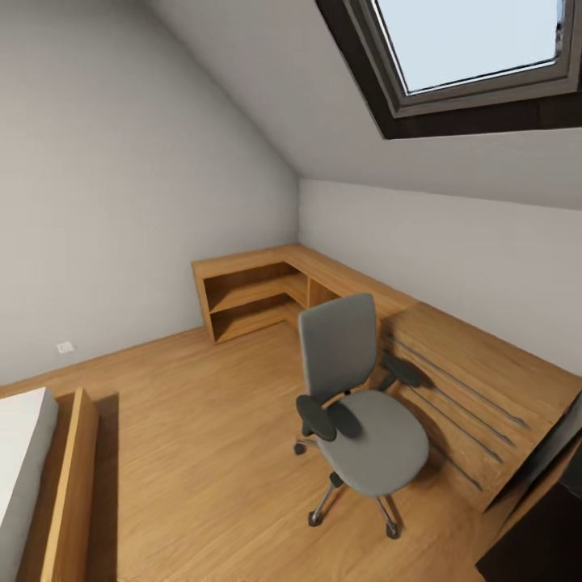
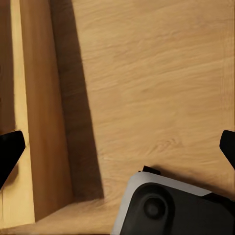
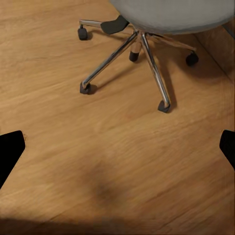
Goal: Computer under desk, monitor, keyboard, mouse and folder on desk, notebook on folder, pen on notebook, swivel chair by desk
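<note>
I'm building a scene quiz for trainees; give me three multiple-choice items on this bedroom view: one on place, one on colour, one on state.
1. Where does the swivel chair stand?
A. beside the wooden dresser
B. against the bed
C. under the skylight

2. What colour is the chair's upholstery?
A. blue
B. grey
C. red

3. What lies on the chair's seat?
A. a folder
B. a keyboard
C. nothing

Answers: 1 A, the chair sits right by the dresser front. 2 B, seat and back are grey. 3 C, the head view shows a bare seat.

Grey swivel chair [image 1: 360, 412] with black armrests, chrome legs; honey-brown grained wooden floor [image 1: 202, 420]; pale grey walls [image 1: 121, 162].
</note>
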